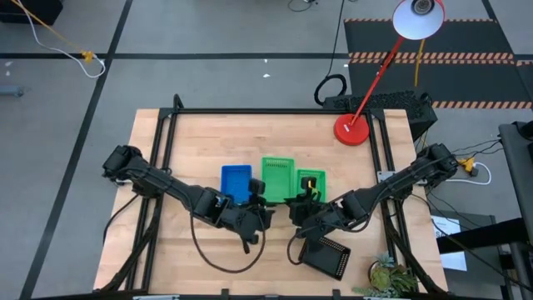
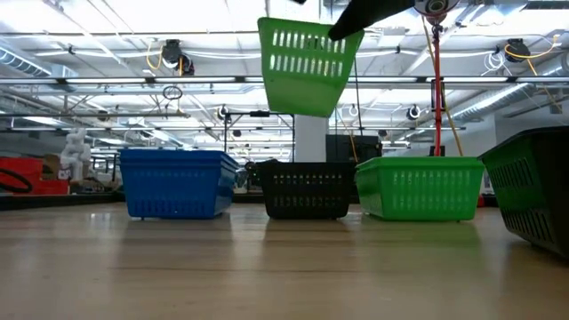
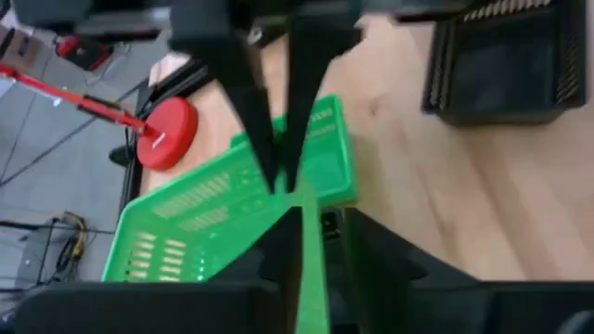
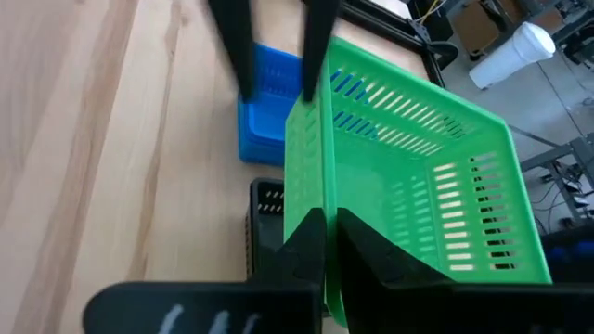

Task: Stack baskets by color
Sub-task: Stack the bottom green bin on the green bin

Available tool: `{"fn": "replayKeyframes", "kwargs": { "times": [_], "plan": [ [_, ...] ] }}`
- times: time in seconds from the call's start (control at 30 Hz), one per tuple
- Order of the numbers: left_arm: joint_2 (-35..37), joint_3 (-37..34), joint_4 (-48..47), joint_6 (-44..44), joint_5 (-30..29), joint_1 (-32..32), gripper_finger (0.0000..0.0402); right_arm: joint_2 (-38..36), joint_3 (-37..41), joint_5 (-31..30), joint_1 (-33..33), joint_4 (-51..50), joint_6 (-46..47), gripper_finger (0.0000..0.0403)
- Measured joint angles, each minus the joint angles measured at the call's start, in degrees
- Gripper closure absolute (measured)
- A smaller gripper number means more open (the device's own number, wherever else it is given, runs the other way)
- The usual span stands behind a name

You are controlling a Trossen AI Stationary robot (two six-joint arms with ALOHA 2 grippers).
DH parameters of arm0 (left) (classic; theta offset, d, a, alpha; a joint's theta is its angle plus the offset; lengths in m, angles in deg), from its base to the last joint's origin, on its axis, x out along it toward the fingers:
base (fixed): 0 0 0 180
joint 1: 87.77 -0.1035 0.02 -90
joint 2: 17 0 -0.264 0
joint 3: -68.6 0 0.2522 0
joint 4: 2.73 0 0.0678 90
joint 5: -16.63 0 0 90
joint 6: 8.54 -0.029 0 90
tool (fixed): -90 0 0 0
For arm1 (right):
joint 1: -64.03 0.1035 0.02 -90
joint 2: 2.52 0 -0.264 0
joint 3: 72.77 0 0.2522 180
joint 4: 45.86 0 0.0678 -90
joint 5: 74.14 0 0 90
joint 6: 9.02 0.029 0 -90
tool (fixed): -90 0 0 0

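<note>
Pinching a raised green basket (image 4: 418, 176) wall, right hand (image 4: 327, 243) clenched; left hand (image 3: 278, 176) loosened.

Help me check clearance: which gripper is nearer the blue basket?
Left. The left gripper sits just beside the blue basket; the right gripper, gripping the raised green basket, is farther off.

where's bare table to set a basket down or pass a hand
Free: the wooden table's far strip, from the blue plastic mesh basket to the round red lamp base, and its near left corner. Crowded: the middle, where the right hand holds a green mesh basket beside the left hand; near right, the black mesh basket.
</note>
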State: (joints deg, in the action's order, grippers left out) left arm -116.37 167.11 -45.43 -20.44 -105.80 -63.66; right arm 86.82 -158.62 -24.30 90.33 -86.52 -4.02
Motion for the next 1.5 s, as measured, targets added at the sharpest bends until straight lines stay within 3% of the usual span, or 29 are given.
{"fn": "replayKeyframes", "kwargs": {
  "times": [0.17,0.33,0.5,0.63,0.87,1.07,1.5],
  "plan": [
    [0.5,0.0,1.8,0.0,-4.4,1.8,0.0255,0.0,0.0,2.6,0.0,-3.4,1.0,0.0397],
    [2.6,0.0,1.5,0.5,-8.4,3.6,0.0222,0.0,0.0,2.8,1.0,-6.5,3.2,0.0398],
    [4.6,0.0,-0.7,4.7,-9.6,4.3,0.0218,-0.3,0.0,2.5,4.1,-7.2,4.4,0.0398],
    [5.1,0.1,-4.4,7.9,-9.6,4.3,0.0218,-1.3,0.0,-1.3,7.4,-11.1,7.2,0.0398],
    [5.1,0.1,-5.7,8.7,-9.6,3.7,0.0218,-1.9,-0.1,-6.5,12.9,-18.5,13.7,0.0398],
    [5.1,0.1,-5.4,8.1,-9.6,3.2,0.0218,-1.9,4.1,-9.7,15.9,-19.0,20.0,0.0398],
    [5.1,0.1,-5.4,7.5,-7.9,0.6,0.0218,-1.9,10.9,-11.0,16.9,-19.2,21.5,0.0399]
  ]
}}
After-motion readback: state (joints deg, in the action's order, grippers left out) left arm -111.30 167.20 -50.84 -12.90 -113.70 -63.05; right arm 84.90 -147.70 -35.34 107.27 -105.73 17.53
